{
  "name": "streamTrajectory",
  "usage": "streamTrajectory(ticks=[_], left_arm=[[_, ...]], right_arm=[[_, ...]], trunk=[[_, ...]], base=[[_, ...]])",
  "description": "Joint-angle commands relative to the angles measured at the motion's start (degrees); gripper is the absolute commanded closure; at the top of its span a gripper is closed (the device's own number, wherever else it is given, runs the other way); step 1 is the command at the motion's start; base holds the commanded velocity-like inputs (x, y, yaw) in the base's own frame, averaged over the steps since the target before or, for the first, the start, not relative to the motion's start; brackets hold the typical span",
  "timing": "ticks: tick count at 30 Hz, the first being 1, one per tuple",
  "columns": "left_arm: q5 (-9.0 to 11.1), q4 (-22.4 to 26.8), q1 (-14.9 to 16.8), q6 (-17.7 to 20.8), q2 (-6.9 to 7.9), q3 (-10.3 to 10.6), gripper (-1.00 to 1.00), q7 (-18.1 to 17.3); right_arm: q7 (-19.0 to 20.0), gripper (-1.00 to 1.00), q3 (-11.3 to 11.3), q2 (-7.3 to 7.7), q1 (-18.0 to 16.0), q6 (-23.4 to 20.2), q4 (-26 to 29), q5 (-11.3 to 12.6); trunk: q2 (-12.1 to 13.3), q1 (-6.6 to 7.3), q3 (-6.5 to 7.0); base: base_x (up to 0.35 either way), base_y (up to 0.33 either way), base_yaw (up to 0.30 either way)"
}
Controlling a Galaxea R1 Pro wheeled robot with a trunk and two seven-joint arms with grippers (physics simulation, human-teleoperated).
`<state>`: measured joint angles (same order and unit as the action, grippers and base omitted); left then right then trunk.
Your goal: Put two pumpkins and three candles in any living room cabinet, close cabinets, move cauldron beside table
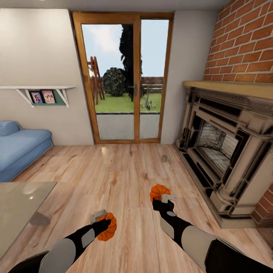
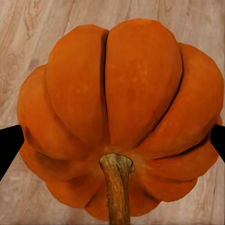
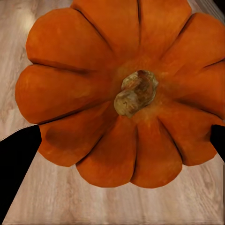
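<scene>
One pumpkin (image 1: 107, 226) was clenched in the left gripper (image 1: 101, 221) at lower centre, another pumpkin (image 1: 159, 192) in the right gripper (image 1: 165, 198). Both grasps should be kept firm and level until a cabinet is reached.

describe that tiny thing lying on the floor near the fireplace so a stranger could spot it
Start at the ornate beige fireplace on the right wall, then look at the wooden floor just off its near-door corner. A small grey-beige stub, likely a candle, sits there alone. Unlike the orange pumpkins in the grippers, it is dull and untouched.
</scene>
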<state>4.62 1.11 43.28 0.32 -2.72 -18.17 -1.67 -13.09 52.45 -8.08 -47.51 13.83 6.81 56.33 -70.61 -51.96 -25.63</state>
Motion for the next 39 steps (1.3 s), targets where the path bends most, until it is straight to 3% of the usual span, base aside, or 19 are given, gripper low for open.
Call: streamTrajectory(ticks=[1, 39], left_arm=[[0.5, 0.0, 0.0, 0.0, 0.0, -0.1, 1.0, -0.2], [0.5, 0.0, 0.0, 0.1, -0.81, -0.1, 1.0, -0.2]], right_arm=[[-0.2, 1.0, 0.6, 0.01, 0.0, 0.1, 0.0, 0.3], [-0.1, 1.0, 0.5, 0.08, 0.4, 0.1, 0.0, 0.3]], trunk=[[0.0, 0.04, -0.05], [0.0, 0.04, -0.05]], base=[[-0.321, -0.055, 0.0], [-0.325, -0.003, 0.0]])
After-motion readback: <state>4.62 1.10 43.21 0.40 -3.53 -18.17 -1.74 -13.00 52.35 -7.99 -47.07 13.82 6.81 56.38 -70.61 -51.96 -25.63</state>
